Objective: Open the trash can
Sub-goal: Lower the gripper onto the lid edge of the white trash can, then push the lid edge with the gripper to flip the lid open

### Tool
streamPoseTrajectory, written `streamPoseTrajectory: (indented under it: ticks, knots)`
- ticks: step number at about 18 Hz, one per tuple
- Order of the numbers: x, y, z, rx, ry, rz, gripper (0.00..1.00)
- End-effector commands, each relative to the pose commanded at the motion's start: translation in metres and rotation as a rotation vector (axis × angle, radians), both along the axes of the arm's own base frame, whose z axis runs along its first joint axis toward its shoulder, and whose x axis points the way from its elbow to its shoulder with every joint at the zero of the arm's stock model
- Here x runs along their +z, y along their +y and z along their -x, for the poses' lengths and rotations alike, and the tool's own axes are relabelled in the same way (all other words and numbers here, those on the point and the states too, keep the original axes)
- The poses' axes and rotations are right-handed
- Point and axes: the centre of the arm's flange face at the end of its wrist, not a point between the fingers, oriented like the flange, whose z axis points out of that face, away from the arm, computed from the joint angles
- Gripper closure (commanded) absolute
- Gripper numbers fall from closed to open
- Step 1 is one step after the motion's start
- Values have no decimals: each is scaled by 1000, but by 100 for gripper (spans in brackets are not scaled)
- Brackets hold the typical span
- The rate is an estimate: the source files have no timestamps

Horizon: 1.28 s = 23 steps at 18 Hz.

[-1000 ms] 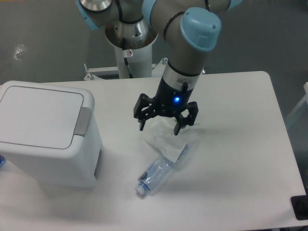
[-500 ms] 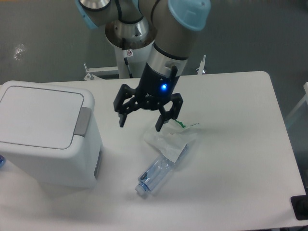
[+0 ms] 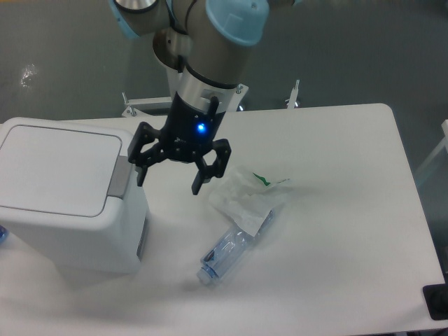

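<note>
table (image 3: 350,210): white, rounded corners, grey floor behind | trash can (image 3: 63,196): big white boxy bin at the table's left edge, flat lid down, grey tab on its right side | gripper (image 3: 170,180): fingers spread wide, holding nothing, just right of the tab | bottle (image 3: 225,253): clear, lying beside crumpled plastic wrap (image 3: 241,199)

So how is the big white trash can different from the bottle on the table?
The trash can is much bigger than the bottle. The trash can is solid white and boxy; the bottle is clear and slim. The trash can stands upright with its lid shut; the bottle lies on its side. Both rest on the white table, and the gripper touches neither.
</note>
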Motion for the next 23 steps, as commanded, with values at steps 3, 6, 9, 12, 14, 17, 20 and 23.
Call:
streamPoseTrajectory:
  ticks: [3,6,9,12,14,17,20,23]
  knots:
    - [-7,1,-5,-9,-7,9,0]
    - [-9,3,-8,-15,-9,12,0]
    - [-15,5,-10,-20,-14,19,0]
    - [-22,4,-14,-24,-15,22,0]
    - [-24,4,-14,-25,-12,24,0]
    - [-24,4,-14,-25,-10,22,0]
    - [-25,5,-13,-26,-10,22,0]
    - [-20,7,-11,-23,0,6,0]
